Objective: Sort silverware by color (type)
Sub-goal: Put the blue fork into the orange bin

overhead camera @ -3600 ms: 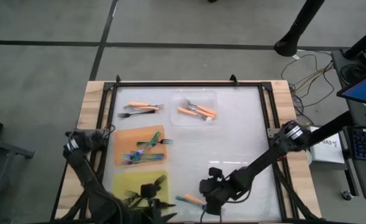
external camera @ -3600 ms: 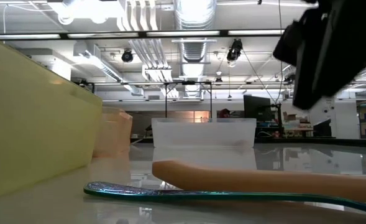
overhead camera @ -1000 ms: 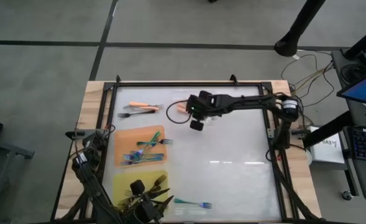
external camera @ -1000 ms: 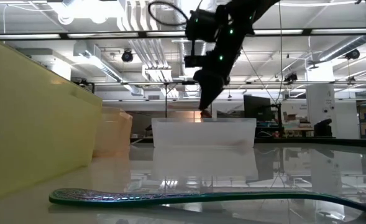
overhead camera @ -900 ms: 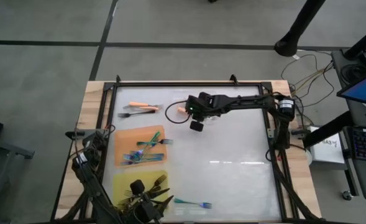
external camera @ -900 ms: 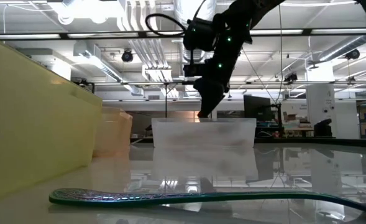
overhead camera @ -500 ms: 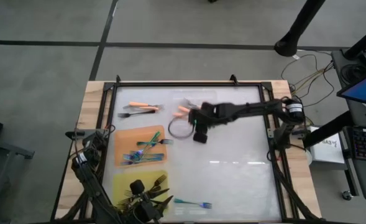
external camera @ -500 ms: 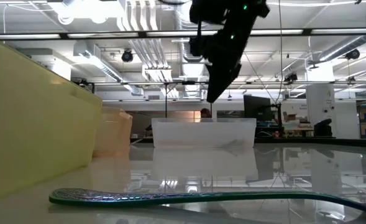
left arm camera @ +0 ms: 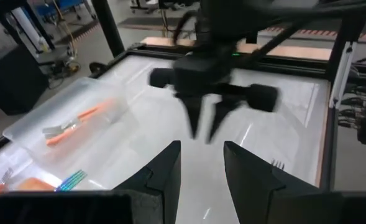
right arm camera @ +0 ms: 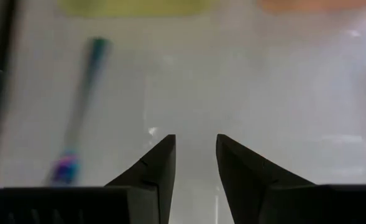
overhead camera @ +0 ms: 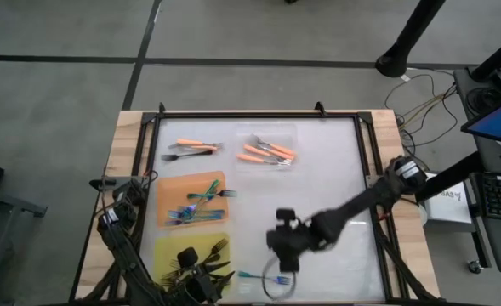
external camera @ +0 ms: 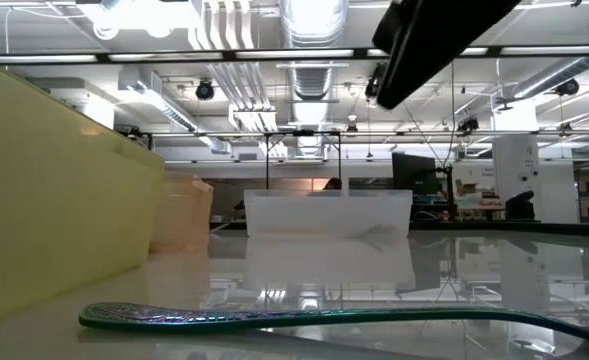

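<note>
Teal fork: one teal-handled fork (overhead camera: 263, 277) lay alone on the bench (overhead camera: 335, 178), near its front edge, beside the yellow tray (overhead camera: 169, 248).
Left gripper: waited at the front left by the black forks (overhead camera: 201, 255), fingers (left arm camera: 164, 171) slightly apart, empty.
Orange forks: gathered in the clear tray (overhead camera: 265, 151); one more (overhead camera: 190, 148) lay loose beside it.
Right gripper: the right gripper (overhead camera: 284, 265) had swung from the tray down toward the teal fork, fingers (right arm camera: 160, 163) apart, empty.
Meaning: orange drop apparently done; teal fork likely next.
</note>
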Action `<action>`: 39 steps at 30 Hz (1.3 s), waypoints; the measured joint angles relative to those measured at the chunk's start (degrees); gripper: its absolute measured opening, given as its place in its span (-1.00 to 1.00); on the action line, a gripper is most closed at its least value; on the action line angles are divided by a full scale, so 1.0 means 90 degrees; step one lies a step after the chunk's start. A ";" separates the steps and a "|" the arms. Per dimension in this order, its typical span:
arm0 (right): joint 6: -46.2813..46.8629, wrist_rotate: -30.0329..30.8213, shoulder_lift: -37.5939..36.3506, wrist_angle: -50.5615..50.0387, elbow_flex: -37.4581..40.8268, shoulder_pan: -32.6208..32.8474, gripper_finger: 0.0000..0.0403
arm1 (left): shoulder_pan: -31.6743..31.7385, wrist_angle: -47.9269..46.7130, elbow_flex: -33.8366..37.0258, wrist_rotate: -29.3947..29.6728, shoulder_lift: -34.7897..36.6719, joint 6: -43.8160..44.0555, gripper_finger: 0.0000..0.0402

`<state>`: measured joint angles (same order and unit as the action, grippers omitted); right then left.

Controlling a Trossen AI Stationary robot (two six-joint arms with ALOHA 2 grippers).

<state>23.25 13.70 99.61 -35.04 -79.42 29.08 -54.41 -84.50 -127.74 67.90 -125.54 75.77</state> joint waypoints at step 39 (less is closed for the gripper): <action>0.0969 0.0155 0.2332 0.1527 -0.0559 0.1061 -0.75 | -0.0175 0.0266 -0.0255 -0.0619 0.0007 -0.0198 -0.49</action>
<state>31.97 15.09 120.59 -21.30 -84.44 38.63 -55.99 -82.11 -130.04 62.33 -125.47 74.00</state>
